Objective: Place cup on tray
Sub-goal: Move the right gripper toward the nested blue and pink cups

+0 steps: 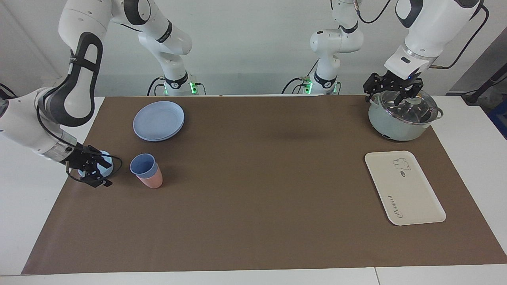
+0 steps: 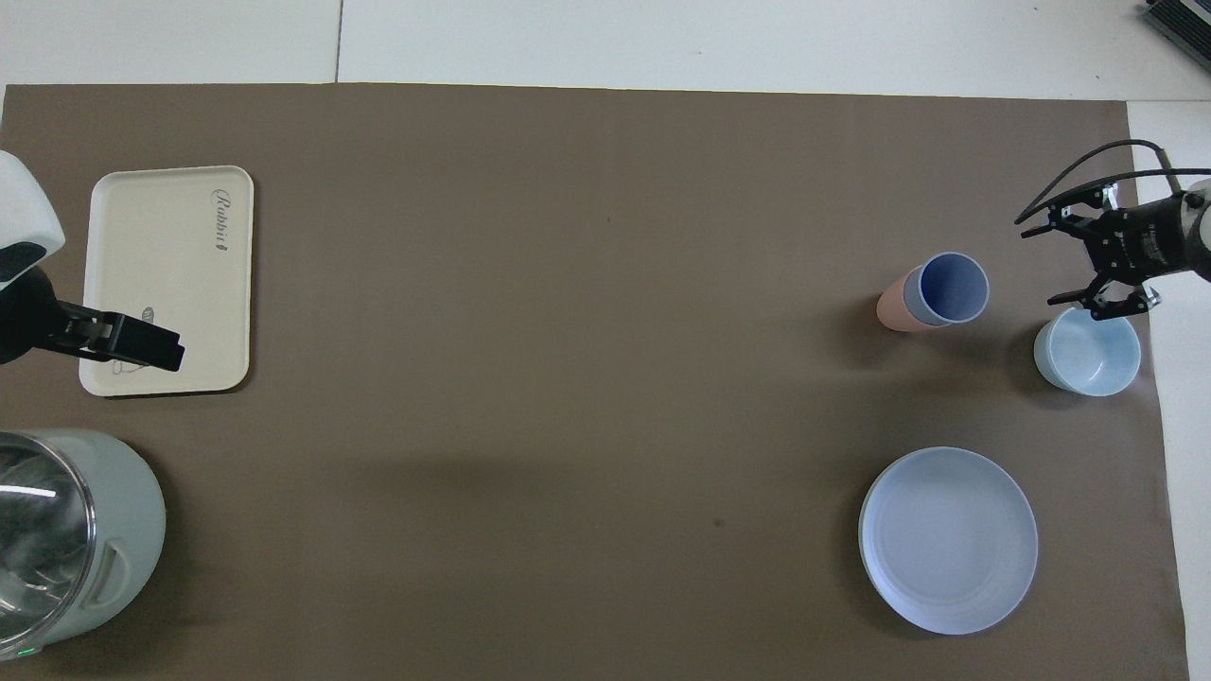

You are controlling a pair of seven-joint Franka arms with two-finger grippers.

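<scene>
Brown mat: cup beside right end effector.

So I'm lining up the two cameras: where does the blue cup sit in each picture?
Facing view: the blue cup is at mid-height near the picture's left edge, nested in the pink cup.
Overhead view: the cup is at upper right.
Shared landmark: the round blue plate, nearer the robots than the cup.

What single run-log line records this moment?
cup: nested in pink cup, untouched | tray: empty | right gripper: open, low beside bowl | left gripper: open, waits high near tray
</scene>
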